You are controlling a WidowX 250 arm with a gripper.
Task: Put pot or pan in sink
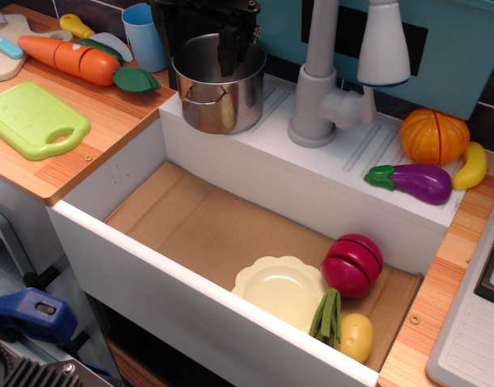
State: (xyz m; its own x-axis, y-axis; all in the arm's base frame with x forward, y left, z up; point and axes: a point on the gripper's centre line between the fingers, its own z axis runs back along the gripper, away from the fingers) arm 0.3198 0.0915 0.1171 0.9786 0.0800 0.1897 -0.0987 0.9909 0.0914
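Claw is hanging right over the stainless-steel pot, black fingers dipping down inside its rim, but honestly can't tell if they're pinching the wall or just parked there. Pot sits on the white ledge behind the sink, just left of the grey faucet, light-blue cup beside it. Down in the basin: a pale yellow scalloped plate, red onion-looking toy, green beans, potato.
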